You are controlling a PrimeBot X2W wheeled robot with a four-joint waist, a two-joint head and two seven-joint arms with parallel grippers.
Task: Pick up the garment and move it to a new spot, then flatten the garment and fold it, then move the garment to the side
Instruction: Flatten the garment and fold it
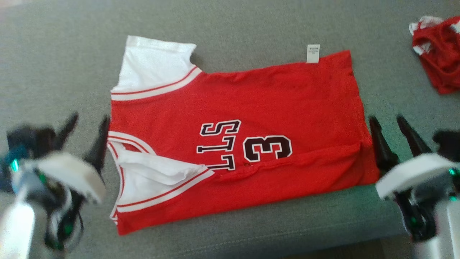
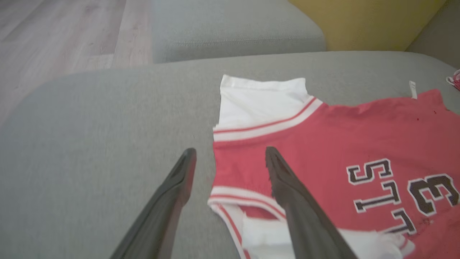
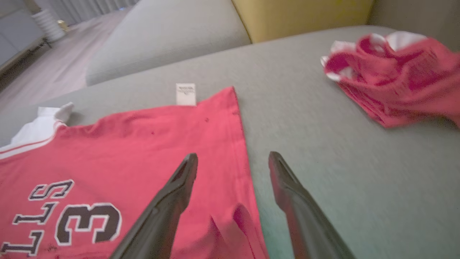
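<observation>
On fabric cushion (image 1: 251, 21), oblong red jersey (image 1: 269, 93)

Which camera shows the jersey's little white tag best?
The right wrist view: the tag looks largest and faces the camera. The head view shows it smaller; the left wrist view, a thin sliver.

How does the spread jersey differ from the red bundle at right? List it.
The jersey lies spread flat, near edge folded over; the bundle is crumpled. The jersey shows lettering and a 3; the bundle shows none. Both are red with white trim on the grey cushion.
</observation>
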